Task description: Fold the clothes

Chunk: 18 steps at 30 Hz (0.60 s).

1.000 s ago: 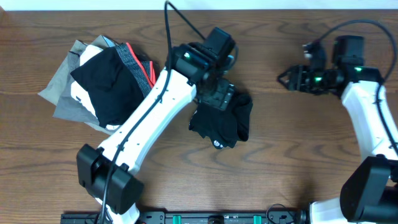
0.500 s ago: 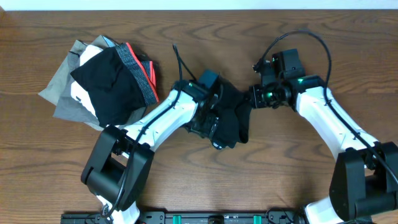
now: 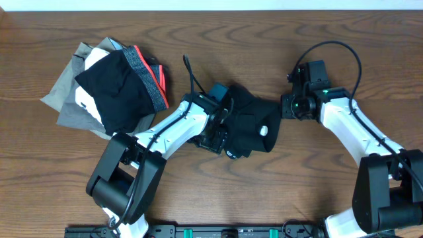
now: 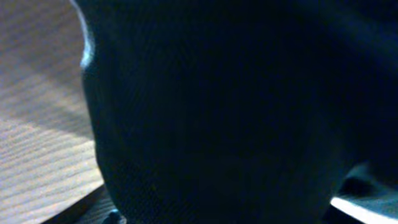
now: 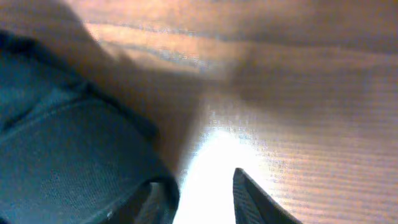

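Observation:
The clothes, a black shirt [image 3: 251, 125], lie crumpled in the middle of the table with a small white logo [image 3: 263, 130] facing up. My left gripper [image 3: 217, 135] is pushed into the shirt's left side, and fabric hides most of its fingers. The left wrist view is filled by the black shirt [image 4: 217, 112], with only the fingertips visible at the bottom corners. My right gripper [image 3: 285, 107] sits at the shirt's right edge. In the right wrist view its jaws [image 5: 202, 183] stand apart over bare wood; the shirt [image 5: 62, 149] lies against the left finger, and the right finger [image 5: 252, 199] is free.
A pile of other garments [image 3: 112, 86], grey, black and one with a red-striped band, lies at the far left of the wooden table [image 3: 330, 39]. Cables arch over both arms.
The left arm came down into the shirt. The right arm swung in from the right to the shirt, then drew back slightly rightward. The shirt's right part spread right, showing the logo.

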Each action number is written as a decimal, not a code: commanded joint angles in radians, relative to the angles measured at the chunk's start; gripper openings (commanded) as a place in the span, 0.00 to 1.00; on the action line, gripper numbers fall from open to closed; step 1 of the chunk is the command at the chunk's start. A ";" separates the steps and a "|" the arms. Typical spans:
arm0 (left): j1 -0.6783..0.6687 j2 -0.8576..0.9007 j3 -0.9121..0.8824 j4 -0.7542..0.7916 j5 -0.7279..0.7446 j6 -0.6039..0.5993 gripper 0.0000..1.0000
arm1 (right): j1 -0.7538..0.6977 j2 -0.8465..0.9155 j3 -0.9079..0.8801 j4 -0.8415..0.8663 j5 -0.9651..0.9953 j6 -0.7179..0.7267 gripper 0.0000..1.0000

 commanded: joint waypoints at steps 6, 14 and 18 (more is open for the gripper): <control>-0.001 -0.049 0.042 -0.111 -0.005 -0.003 0.70 | -0.060 -0.079 0.022 -0.026 -0.557 -0.220 0.41; 0.023 -0.196 0.050 -0.057 -0.021 -0.002 0.70 | 0.013 -0.116 0.019 -0.171 -0.517 -0.222 0.43; 0.042 -0.184 0.037 0.052 -0.069 0.009 0.71 | 0.078 -0.076 -0.008 -0.184 -0.422 -0.222 0.47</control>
